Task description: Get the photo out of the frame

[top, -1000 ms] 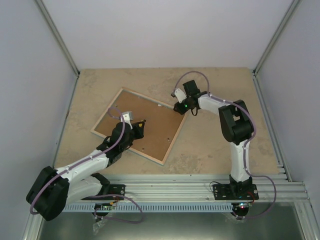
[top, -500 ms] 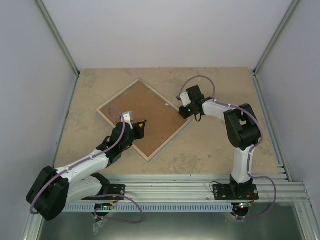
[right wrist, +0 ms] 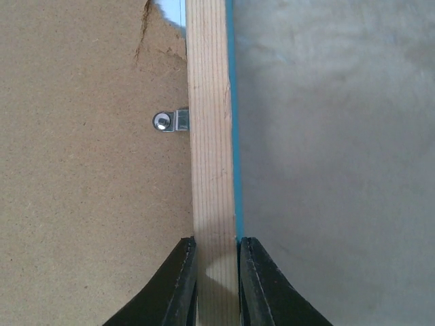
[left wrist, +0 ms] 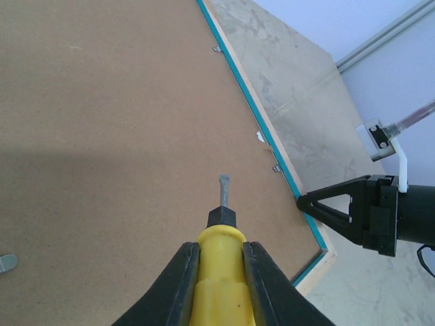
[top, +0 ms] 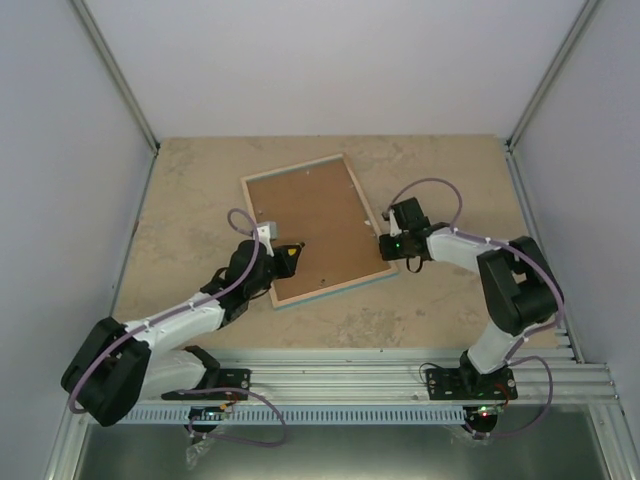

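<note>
Swung clockwise since 1 second ago, the frame now lies at a steeper angle on the table, and the right gripper has come nearer with its right edge.
It lies face down with its brown backing board upward; the photo cannot be seen. The right fingers pinch the pale wood rim narrowly, just below 1 metal tab. The left gripper clasps a yellow-handled tool, its grey tip over the board.
</note>
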